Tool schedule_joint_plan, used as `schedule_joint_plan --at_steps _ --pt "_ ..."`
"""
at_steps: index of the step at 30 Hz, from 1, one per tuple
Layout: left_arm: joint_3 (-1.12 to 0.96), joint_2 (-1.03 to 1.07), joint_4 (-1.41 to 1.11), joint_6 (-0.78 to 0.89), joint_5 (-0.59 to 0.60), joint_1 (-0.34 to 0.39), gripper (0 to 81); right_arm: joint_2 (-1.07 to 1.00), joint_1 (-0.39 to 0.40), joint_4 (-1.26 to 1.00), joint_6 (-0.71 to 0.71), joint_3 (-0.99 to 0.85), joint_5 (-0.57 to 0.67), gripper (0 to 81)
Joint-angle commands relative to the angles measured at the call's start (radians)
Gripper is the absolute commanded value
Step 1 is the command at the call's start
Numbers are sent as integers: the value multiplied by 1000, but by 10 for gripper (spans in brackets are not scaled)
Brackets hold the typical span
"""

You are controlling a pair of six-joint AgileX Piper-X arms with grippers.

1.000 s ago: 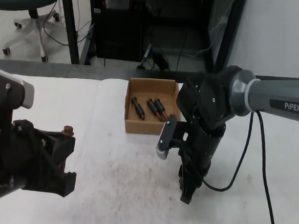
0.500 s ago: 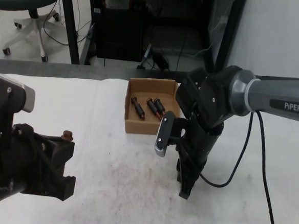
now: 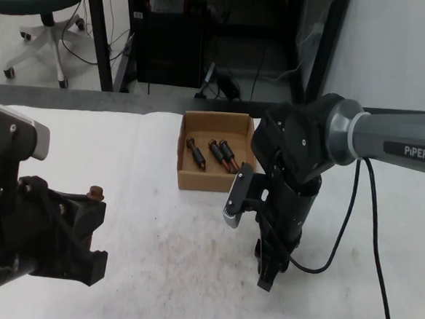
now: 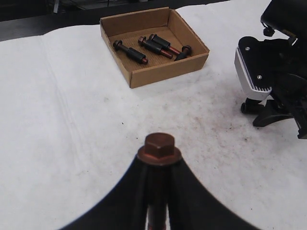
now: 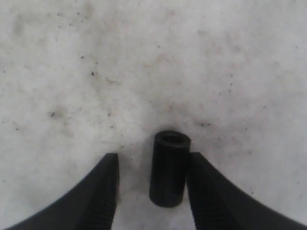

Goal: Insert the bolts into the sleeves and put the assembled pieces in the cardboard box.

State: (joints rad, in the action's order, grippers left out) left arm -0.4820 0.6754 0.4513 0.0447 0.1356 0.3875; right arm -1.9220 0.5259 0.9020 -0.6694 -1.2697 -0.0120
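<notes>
While the left gripper (image 4: 159, 178) clamps a bolt (image 4: 159, 147) by its shank, head outward, the right gripper (image 5: 153, 160) stands parted about the sleeve (image 5: 169, 168) on the bench (image 5: 144, 72), not yet closed. The sleeve looks rigid, smooth, light, likely slippery; pinch it mid-length, squarely
</notes>
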Motion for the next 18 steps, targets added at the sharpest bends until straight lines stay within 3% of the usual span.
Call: schedule_joint_plan --at_steps 1,7,18 --pt "-3 -10 -6 0 1 -2 3 1 0 0 4 -3 -15 436" --pt "-3 -10 -6 0 1 -2 3 1 -2 -37 4 -3 -16 386" --pt "-3 -10 4 0 1 -2 3 1 -2 -55 4 -3 -16 384"
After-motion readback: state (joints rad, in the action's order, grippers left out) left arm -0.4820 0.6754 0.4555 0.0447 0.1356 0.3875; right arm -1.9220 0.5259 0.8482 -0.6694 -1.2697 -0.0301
